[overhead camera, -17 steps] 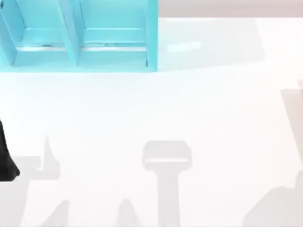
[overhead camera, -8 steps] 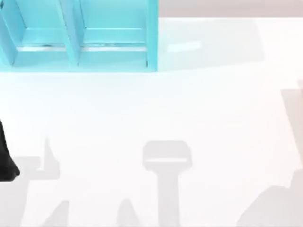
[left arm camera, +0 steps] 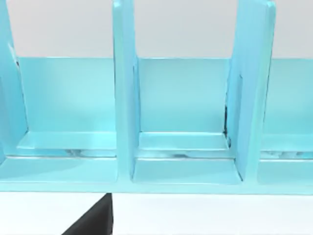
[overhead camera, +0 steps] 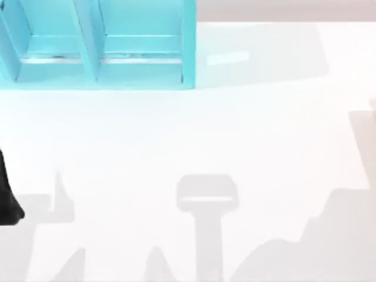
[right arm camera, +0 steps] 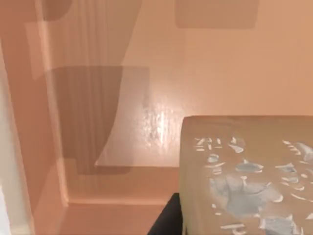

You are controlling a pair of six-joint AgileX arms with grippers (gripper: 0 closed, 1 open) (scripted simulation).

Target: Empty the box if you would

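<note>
The right wrist view looks into the box (right arm camera: 34, 127), whose walls and floor are tan-orange. Inside it lies a beige block (right arm camera: 244, 176) with pale blue and white flecks on its top face. A dark fingertip (right arm camera: 167, 219) of my right gripper shows right beside the block's near corner; I cannot tell whether it touches. A black part of my left arm (overhead camera: 7, 197) sits at the table's left edge. In the left wrist view a dark fingertip (left arm camera: 95, 221) of that gripper shows over the white table.
A cyan shelf (overhead camera: 94, 53) with upright dividers stands at the table's back left; its compartments (left arm camera: 183, 122) hold nothing visible. Grey shadows of the arms lie across the white table (overhead camera: 235, 129) near its front edge.
The shadow at the front right of the table has spread leftward and grown. The black part of the left arm has not moved.
</note>
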